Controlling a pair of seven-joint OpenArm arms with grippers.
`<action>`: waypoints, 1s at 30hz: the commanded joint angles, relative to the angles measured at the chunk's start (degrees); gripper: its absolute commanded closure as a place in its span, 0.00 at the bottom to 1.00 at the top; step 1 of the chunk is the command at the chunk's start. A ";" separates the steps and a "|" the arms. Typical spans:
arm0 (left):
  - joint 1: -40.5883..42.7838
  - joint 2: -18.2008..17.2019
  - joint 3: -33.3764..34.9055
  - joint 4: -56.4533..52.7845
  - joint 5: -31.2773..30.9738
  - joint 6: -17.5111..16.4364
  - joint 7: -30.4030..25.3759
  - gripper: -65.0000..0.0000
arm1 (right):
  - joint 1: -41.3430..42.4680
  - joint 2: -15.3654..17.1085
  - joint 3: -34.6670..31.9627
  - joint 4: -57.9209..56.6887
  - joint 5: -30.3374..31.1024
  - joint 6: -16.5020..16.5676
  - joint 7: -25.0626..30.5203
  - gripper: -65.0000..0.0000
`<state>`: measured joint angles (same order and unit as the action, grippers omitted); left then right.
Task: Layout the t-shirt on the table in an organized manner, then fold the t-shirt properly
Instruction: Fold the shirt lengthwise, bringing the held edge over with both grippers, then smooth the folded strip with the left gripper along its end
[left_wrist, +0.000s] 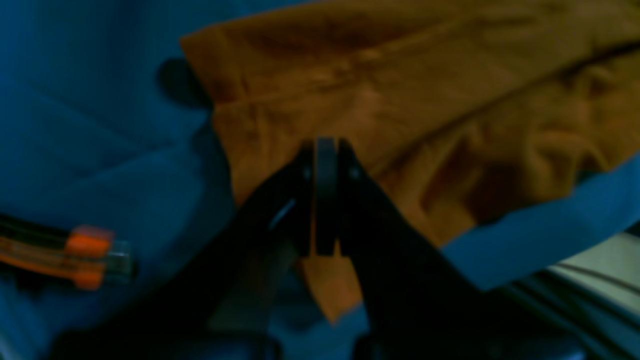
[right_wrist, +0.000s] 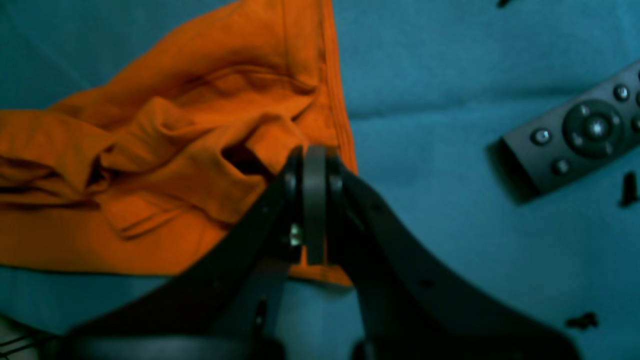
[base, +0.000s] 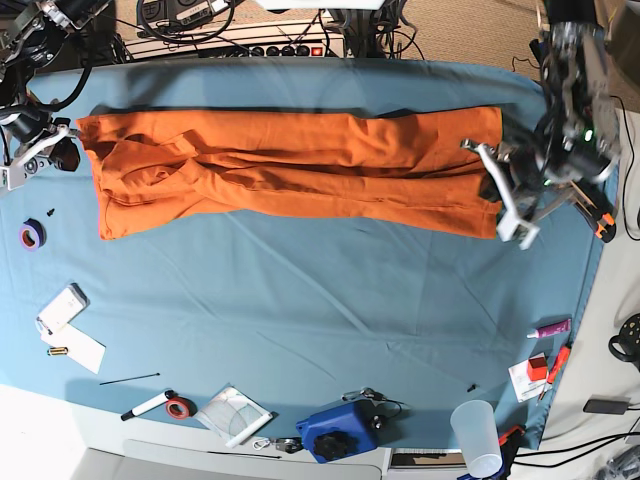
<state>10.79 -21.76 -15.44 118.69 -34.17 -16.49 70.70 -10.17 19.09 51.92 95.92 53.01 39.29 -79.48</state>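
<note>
teal table (base: 300, 330), tools around t-shirt (base: 290, 160)

Open table (base: 330, 300) below t-shirt (base: 300, 160)

A plain bright orange t-shirt (base: 290, 160) lies on the table's (base: 330, 300) teal-blue cloth; a black remote (right_wrist: 575, 130) lies there too.

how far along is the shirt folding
Done: the t-shirt lies stretched lengthwise across the table, still wrinkled. In hand: nothing; the left gripper and right gripper are each shut above an end. Left: smoothing it flat, then every fold.
</note>
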 joint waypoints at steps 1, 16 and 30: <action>0.87 -0.79 -2.29 2.73 -0.63 0.09 -1.57 1.00 | 0.37 1.55 0.87 1.01 2.27 0.35 0.98 1.00; 3.32 -0.79 -8.17 0.00 -2.14 -3.74 -16.09 0.73 | 0.37 1.53 4.39 1.01 8.46 0.39 -0.52 1.00; -9.75 -0.81 2.64 -22.93 -2.43 -3.50 -9.94 0.73 | 0.50 1.53 4.39 1.01 8.44 0.39 -0.52 1.00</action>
<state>1.93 -21.78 -12.47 94.78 -36.10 -19.99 61.39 -10.02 19.16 56.10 95.92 60.07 39.29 -81.01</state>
